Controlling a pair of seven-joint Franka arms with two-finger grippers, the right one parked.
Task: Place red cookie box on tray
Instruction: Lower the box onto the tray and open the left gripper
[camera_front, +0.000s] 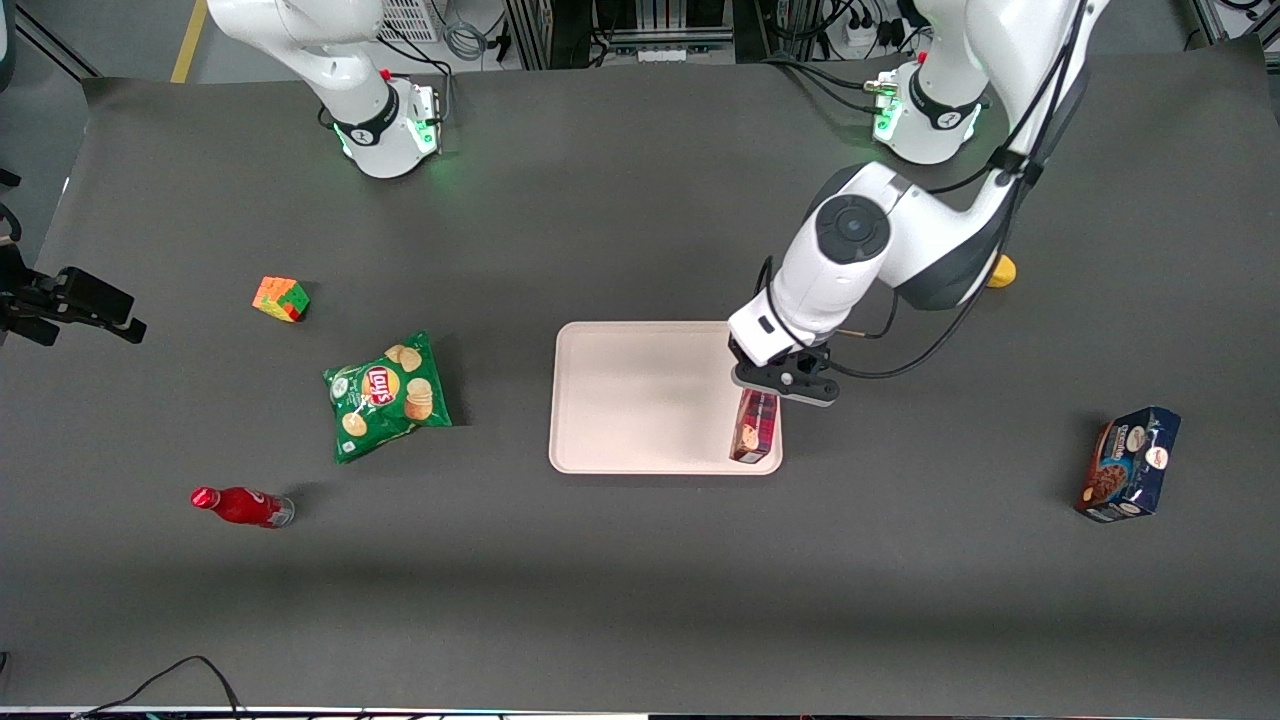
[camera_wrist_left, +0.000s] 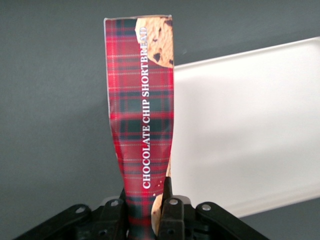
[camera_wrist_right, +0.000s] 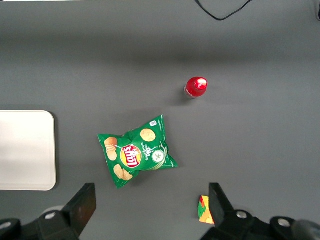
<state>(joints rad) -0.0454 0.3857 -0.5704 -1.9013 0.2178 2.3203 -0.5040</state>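
Your end effector (camera_front: 757, 392) is clamped on one end of the long slim red tartan cookie box (camera_front: 755, 427), which hangs just inside the 3 o'clock edge of the flat pinkish-cream tray (camera_front: 640, 396) in the front view. Ease it toward the tray's centre before lowering, so the carton lands fully inside the rim. The wrist view seems to show the box (camera_wrist_left: 142, 125) straddling the tray's edge (camera_wrist_left: 245, 125); the front view shows it just inside.
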